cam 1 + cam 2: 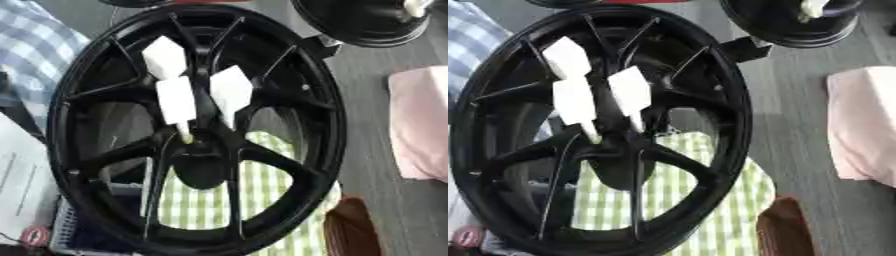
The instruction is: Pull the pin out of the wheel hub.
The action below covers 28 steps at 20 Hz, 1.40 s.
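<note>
A large black spoked wheel (pixel 197 130) stands tilted and fills most of both views. Its dark hub (pixel 199 167) sits low at the centre. Three white blocky pieces lie over the spokes above the hub: one at the upper left (pixel 164 56), one below it (pixel 175 100), one to the right (pixel 231 89). The lower two narrow into pale tips, and the left tip (pixel 185 135) points down at the hub. I cannot tell how deep any pin sits. Neither of my hands shows in either view.
A second black wheel (pixel 363 20) with a white piece (pixel 416 6) sits at the top right. A pink cloth (pixel 420 125) lies at the right, a green checked cloth (pixel 201 200) behind the spokes, a blue checked cloth (pixel 35 55) at the left, and a brown object (pixel 350 230) at the lower right.
</note>
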### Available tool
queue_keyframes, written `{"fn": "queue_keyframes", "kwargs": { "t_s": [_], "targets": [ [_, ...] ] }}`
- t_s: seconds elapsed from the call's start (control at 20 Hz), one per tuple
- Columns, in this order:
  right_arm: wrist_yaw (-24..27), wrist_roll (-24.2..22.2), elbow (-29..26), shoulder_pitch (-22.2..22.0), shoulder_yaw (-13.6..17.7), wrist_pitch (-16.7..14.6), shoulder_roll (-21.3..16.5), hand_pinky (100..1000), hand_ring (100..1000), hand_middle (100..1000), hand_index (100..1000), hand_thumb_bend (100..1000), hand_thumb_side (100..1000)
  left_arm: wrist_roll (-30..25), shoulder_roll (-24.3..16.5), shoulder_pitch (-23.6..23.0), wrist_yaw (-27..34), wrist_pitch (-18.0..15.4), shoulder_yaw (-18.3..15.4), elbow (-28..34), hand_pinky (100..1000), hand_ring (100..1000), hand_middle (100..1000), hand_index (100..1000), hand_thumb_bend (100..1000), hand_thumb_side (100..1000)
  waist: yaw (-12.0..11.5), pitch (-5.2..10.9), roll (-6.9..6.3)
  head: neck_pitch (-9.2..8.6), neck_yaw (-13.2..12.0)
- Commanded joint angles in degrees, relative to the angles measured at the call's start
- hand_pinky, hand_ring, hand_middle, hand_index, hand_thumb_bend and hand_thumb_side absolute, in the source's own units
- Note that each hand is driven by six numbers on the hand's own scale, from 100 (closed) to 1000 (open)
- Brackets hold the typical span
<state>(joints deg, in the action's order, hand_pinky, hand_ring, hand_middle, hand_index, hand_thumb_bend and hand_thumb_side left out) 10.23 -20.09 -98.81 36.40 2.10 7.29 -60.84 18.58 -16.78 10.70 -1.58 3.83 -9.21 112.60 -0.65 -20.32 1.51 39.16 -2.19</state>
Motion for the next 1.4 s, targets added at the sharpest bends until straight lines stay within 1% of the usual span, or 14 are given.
{"fn": "queue_keyframes", "kwargs": {
  "t_s": [0.05,0.15,0.2,0.25,0.3,0.35,0.4,0.5,0.7,0.95,1.05,1.15,1.2,1.4],
  "targets": [
    [-2.5,2.6,-0.1,-2.5,2.7,0.0,-1.7,858,762,544,651,117,203,0.7,-0.5,0.1,-0.3,0.0,-1.0,1.2,711,668,595,761,100,693,1.6,0.80,-0.39,-0.70,-2.0],
    [-4.3,3.6,1.7,-5.5,3.6,0.3,-0.1,860,765,547,653,121,212,1.1,-0.4,-0.1,-0.5,0.1,-1.4,1.3,711,668,595,761,100,693,3.1,0.84,-0.69,-0.82,-3.0],
    [-5.2,4.0,2.3,-6.9,4.1,0.1,0.8,868,785,585,683,162,248,1.2,-0.4,-0.1,-0.5,0.1,-1.4,1.3,711,668,595,761,100,694,3.5,0.85,-0.76,-0.89,-3.2],
    [-6.1,4.5,3.3,-8.4,4.7,0.2,1.9,868,785,585,683,162,248,1.3,-0.4,0.0,-0.5,0.1,-1.5,1.3,711,668,595,761,100,694,3.8,0.87,-0.80,-0.91,-3.4],
    [-7.0,4.5,4.3,-9.9,5.1,0.3,2.9,891,842,729,778,265,353,1.3,-0.4,0.0,-0.5,0.1,-1.5,1.3,711,668,596,761,100,693,4.0,0.90,-0.82,-0.93,-3.6],
    [-7.9,4.4,5.2,-11.3,5.7,0.1,3.8,894,849,742,786,273,361,1.3,-0.4,0.1,-0.5,0.1,-1.4,1.3,711,668,596,761,100,693,4.0,0.97,-0.81,-0.92,-3.6],
    [-8.8,4.2,5.7,-12.8,6.2,-0.3,4.6,932,930,864,889,326,448,1.2,-0.4,0.1,-0.5,0.1,-1.4,1.3,711,669,596,761,100,693,4.0,1.05,-0.78,-0.93,-3.6],
    [-10.7,3.6,6.8,-15.8,7.6,-0.8,6.1,952,970,909,920,318,505,1.2,-0.4,0.1,-0.5,0.1,-1.4,1.3,711,669,596,762,100,694,3.8,1.28,-0.71,-0.84,-3.5],
    [-14.6,5.3,5.8,-22.3,11.1,-1.6,9.0,949,957,893,908,281,524,1.0,-0.4,0.0,-0.3,0.0,-1.2,1.2,711,669,596,761,100,693,3.1,1.68,-0.54,-0.51,-2.8],
    [-17.7,8.4,0.2,-30.9,13.7,-2.1,11.4,949,957,891,907,280,524,0.5,-0.3,0.1,-0.1,0.0,-0.7,1.1,711,669,596,761,100,693,2.0,2.04,-0.38,-0.22,-1.6],
    [-16.8,10.2,-3.5,-35.5,15.3,-3.0,12.0,931,911,829,862,241,507,0.1,-0.3,0.2,0.0,-0.1,-0.4,1.1,710,670,596,761,100,693,1.0,2.32,-0.23,0.10,-0.7],
    [-15.2,12.2,-6.4,-36.6,15.5,-2.3,12.1,915,876,780,813,209,470,-0.1,-0.2,0.3,0.1,-0.1,-0.2,1.0,710,670,596,761,100,693,0.6,2.38,-0.13,0.18,-0.3],
    [-14.2,13.1,-7.5,-36.6,15.2,-1.8,12.0,906,851,748,788,168,443,-0.1,-0.2,0.3,0.2,-0.1,-0.2,1.0,710,670,597,761,100,693,0.4,2.39,-0.08,0.17,-0.1],
    [-10.2,14.8,-10.3,-34.7,13.0,-0.5,11.2,904,833,724,768,118,423,-0.3,-0.2,0.5,0.2,-0.2,0.0,1.0,710,670,597,761,100,693,-0.2,2.43,0.08,0.13,0.3]
  ]
}}
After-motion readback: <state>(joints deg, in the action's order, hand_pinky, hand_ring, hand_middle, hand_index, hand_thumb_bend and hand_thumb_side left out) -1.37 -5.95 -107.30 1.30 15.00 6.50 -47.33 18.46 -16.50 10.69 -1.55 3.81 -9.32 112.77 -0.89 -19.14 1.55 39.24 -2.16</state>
